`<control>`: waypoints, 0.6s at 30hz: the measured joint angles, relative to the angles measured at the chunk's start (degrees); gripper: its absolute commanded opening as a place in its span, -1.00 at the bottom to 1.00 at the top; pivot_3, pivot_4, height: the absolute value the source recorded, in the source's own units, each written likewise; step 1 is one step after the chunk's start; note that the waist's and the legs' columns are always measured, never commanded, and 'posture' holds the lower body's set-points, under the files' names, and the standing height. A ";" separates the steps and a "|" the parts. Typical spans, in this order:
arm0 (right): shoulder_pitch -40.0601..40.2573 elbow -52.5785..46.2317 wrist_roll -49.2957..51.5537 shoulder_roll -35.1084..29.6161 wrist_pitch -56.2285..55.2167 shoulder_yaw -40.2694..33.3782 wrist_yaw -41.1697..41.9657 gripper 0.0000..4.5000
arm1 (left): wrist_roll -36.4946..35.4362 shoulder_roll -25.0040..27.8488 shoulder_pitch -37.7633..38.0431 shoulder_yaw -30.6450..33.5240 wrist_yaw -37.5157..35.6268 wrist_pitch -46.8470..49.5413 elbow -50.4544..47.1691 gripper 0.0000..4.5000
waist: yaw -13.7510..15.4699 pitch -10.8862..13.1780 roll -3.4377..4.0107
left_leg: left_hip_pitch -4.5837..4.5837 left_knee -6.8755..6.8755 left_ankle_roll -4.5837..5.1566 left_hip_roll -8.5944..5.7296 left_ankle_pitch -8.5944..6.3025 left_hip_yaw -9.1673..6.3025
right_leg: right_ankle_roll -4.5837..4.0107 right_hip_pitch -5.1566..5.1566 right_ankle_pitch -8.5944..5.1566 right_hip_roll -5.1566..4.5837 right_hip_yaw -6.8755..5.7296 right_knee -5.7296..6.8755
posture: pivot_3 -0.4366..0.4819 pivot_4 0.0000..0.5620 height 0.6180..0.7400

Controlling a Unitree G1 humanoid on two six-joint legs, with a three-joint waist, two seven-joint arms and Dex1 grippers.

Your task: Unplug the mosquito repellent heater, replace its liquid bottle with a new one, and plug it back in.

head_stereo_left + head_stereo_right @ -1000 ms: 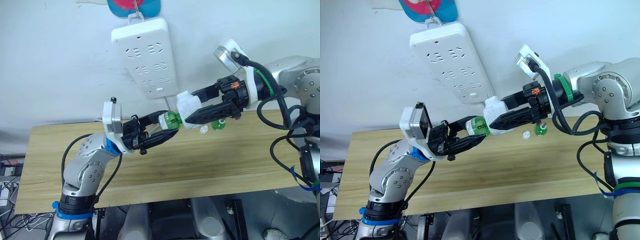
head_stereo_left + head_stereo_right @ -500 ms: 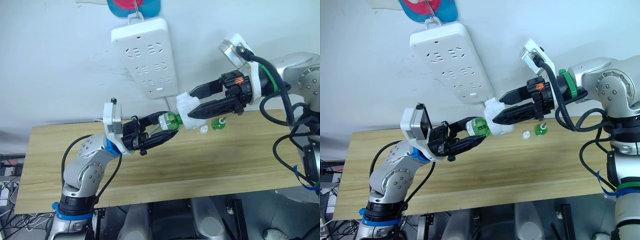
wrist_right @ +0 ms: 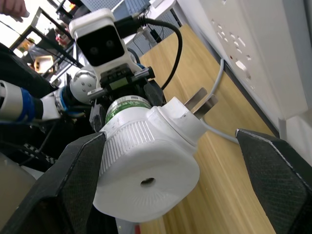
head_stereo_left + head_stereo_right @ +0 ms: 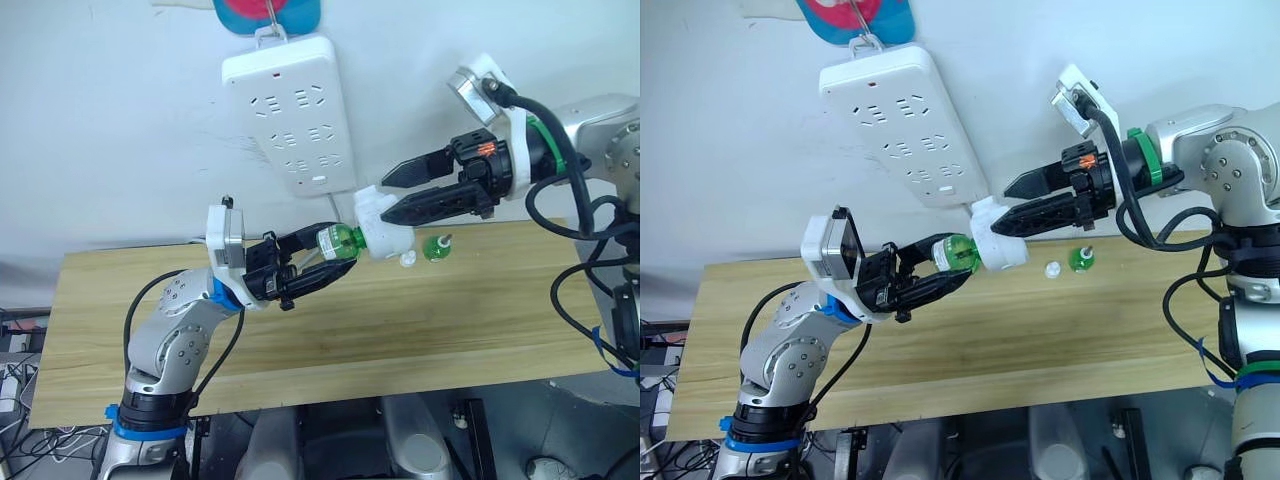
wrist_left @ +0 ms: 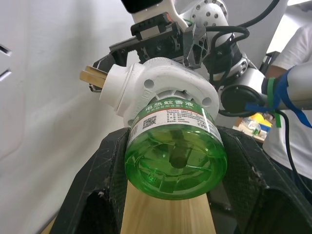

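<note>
bottle label: the green bottle (image 5: 175,158) wears a white band with a green strip of Chinese characters, roughly "电热蚊香液"
small print: rows of tiny text beneath that strip, too small to read
code: a small square QR-style mark at about 9 o'clock on the same band
heater: the mosquito repellent heater (image 3: 151,168) has no readable marking
power strip: the power strip (image 4: 295,110) has no legible lettering
</note>
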 measured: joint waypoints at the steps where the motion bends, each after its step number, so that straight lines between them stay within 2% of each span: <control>1: -0.26 0.32 0.20 0.28 0.37 -0.12 -0.35 0.97 | -0.04 -0.22 0.00 0.09 0.23 -0.04 0.00 0.03 | -0.03 0.00 0.00 | 0.00 0.00 0.00 0.00 0.00 0.00 | 0.00 0.00 0.00 0.00 0.00 0.01 | -0.63 0.14 1.00; 8: -1.79 1.08 0.86 0.70 2.58 -1.53 -1.66 0.97 | -0.96 -2.49 0.19 1.07 1.17 -0.08 -0.01 0.03 | -0.06 0.00 0.00 | -0.01 0.00 0.00 0.00 0.00 0.01 | 0.00 0.00 0.00 0.00 0.00 0.01 | -0.64 0.15 1.00; 18: -2.23 1.35 2.65 1.76 6.02 -2.82 -2.92 0.97 | -1.33 -3.00 1.02 1.14 1.46 -0.60 -0.02 0.03 | -0.16 -0.01 0.00 | -0.01 0.00 0.00 0.00 0.00 0.01 | 0.00 0.00 0.00 0.00 0.00 0.02 | -0.66 0.16 1.00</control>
